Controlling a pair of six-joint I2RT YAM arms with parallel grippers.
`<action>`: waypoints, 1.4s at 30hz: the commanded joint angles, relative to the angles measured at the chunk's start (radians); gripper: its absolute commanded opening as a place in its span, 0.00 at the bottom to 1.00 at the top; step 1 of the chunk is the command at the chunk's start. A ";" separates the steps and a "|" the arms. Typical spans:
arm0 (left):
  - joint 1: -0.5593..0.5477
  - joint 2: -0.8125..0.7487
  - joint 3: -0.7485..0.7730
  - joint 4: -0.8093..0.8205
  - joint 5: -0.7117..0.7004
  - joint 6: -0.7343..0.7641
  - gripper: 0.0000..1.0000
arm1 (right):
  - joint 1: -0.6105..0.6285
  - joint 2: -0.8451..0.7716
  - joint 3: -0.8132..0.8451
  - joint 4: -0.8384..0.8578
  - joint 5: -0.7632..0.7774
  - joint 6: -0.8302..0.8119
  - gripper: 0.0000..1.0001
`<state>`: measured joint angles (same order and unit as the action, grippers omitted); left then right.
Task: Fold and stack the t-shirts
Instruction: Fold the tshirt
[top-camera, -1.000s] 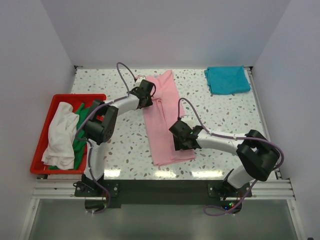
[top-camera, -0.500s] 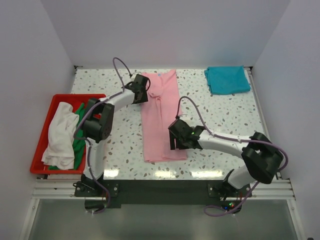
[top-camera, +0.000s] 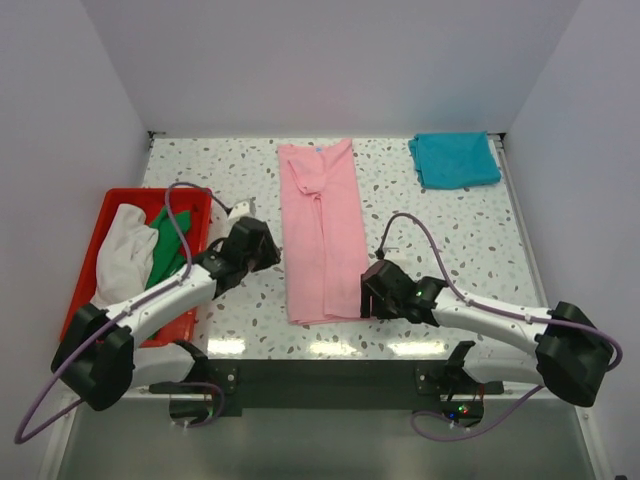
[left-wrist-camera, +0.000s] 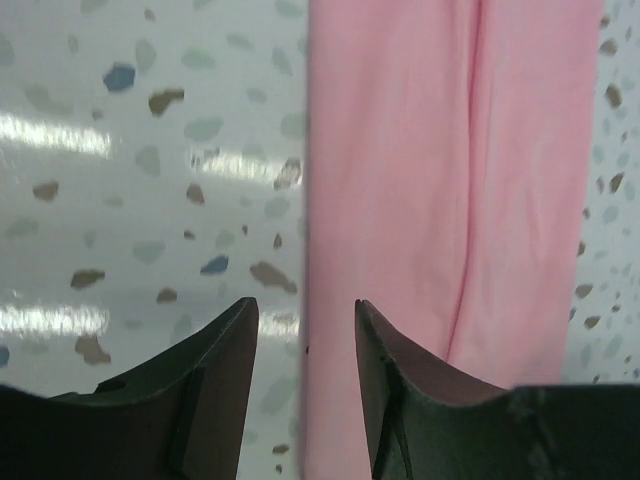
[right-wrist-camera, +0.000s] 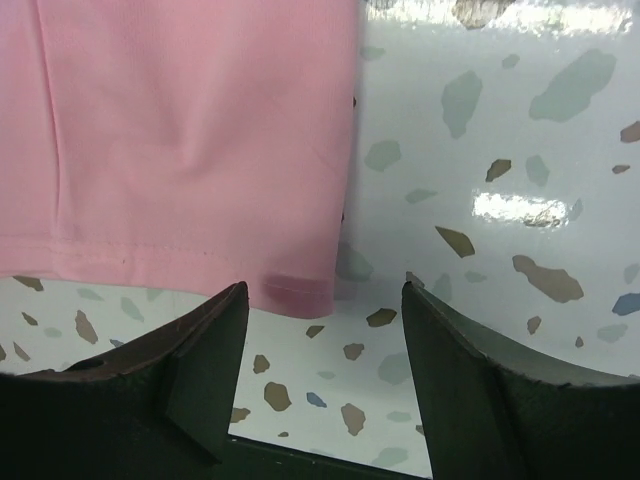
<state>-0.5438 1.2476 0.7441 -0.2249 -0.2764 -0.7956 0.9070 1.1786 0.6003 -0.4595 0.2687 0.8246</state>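
Observation:
The light pink t-shirt (top-camera: 322, 232) lies folded into a long narrow strip down the middle of the table. It also shows in the left wrist view (left-wrist-camera: 440, 200) and the right wrist view (right-wrist-camera: 180, 140). My left gripper (top-camera: 262, 247) is open and empty, just left of the strip's left edge. My right gripper (top-camera: 376, 290) is open and empty beside the strip's near right corner. The teal t-shirt (top-camera: 454, 159) lies folded at the far right. The white t-shirt (top-camera: 122, 270) and green t-shirt (top-camera: 170, 250) lie bunched in the red tray (top-camera: 116, 198).
The red tray sits at the table's left edge. White walls enclose the table on three sides. The speckled tabletop (top-camera: 450, 230) is bare between the pink strip and the teal shirt.
Both grippers have let go of the pink shirt and pulled back toward me. The left arm swung from the far collar end to the strip's left side. The shirt now lies straight.

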 joint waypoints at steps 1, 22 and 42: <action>-0.083 -0.092 -0.142 -0.013 -0.020 -0.114 0.48 | 0.027 -0.011 -0.025 0.039 -0.008 0.059 0.66; -0.381 -0.197 -0.439 0.122 0.052 -0.317 0.52 | 0.040 -0.057 -0.131 0.131 0.006 0.151 0.51; -0.518 -0.022 -0.364 0.082 0.022 -0.373 0.08 | 0.038 -0.068 -0.165 0.174 -0.022 0.162 0.10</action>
<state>-1.0443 1.1912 0.3683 -0.0578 -0.2581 -1.1713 0.9424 1.1309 0.4469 -0.3145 0.2417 0.9760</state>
